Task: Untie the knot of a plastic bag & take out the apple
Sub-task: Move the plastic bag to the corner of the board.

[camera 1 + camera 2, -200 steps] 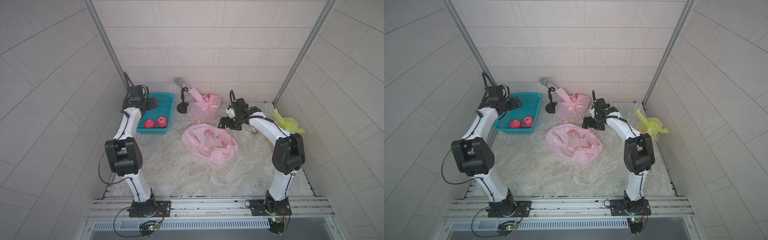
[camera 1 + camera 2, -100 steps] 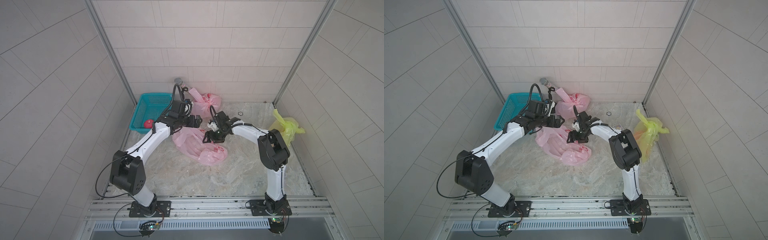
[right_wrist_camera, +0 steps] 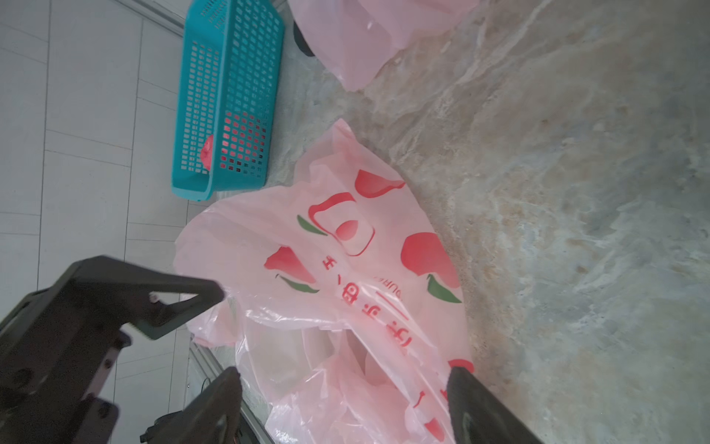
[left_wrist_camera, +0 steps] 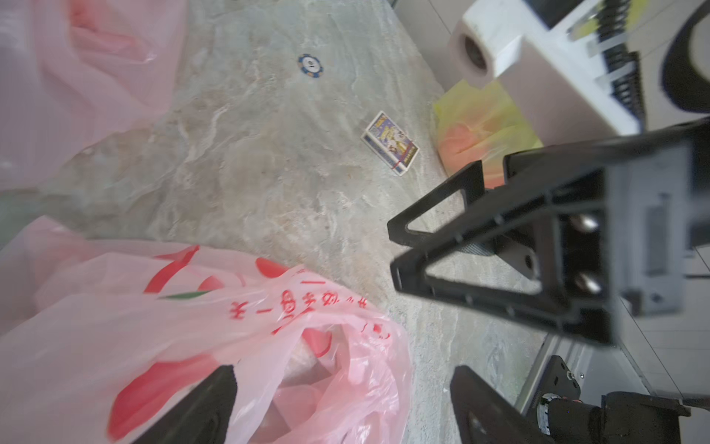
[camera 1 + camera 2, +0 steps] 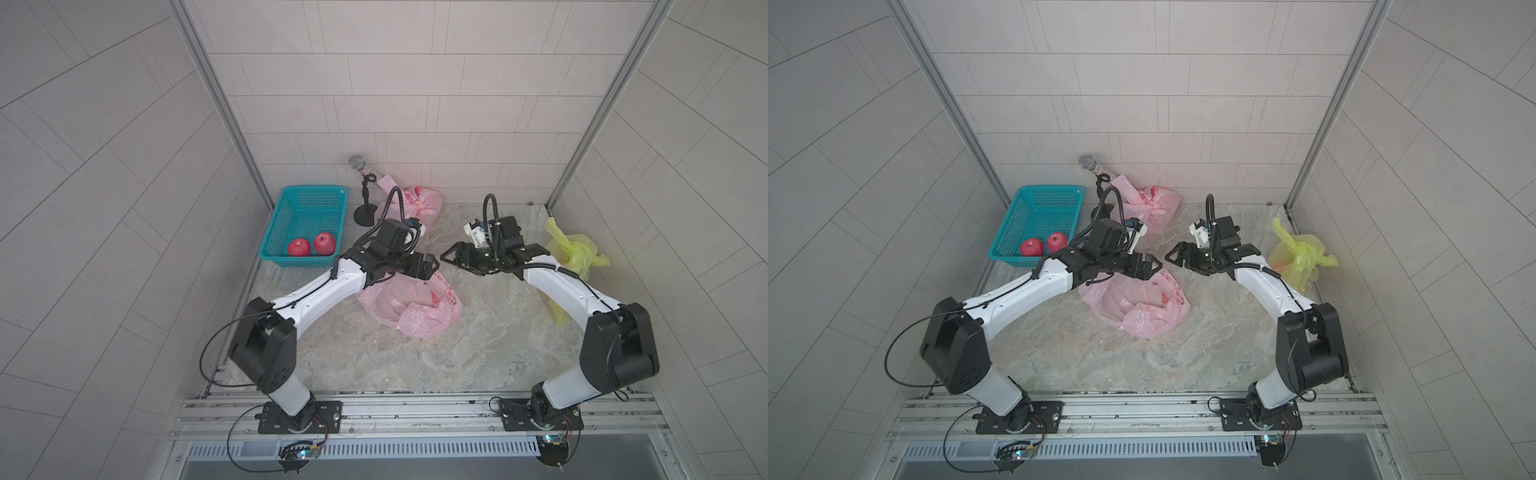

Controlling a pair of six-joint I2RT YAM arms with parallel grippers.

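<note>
Bag (image 5: 409, 309) lies slack, mouth open, under left end effector (image 5: 434, 268), beside right end effector (image 5: 449, 261); both gape empty, bag likely emptied.

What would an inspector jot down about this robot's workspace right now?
Surface: marbled tabletop, no spills seen.
Job's things: slack pink bag in the middle, mouth open; second pink bag at the back, looks tied; yellow bag on the right, looks tied; two red apples in the teal basket.
Clutter: microphone on a stand; poker chip; small card box.
Grippers: left gripper and right gripper both open, empty, facing each other, not touching.
Cables: black cables arch over both wrists; nothing snagged.
Surroundings: tiled walls; metal rail in front.
</note>
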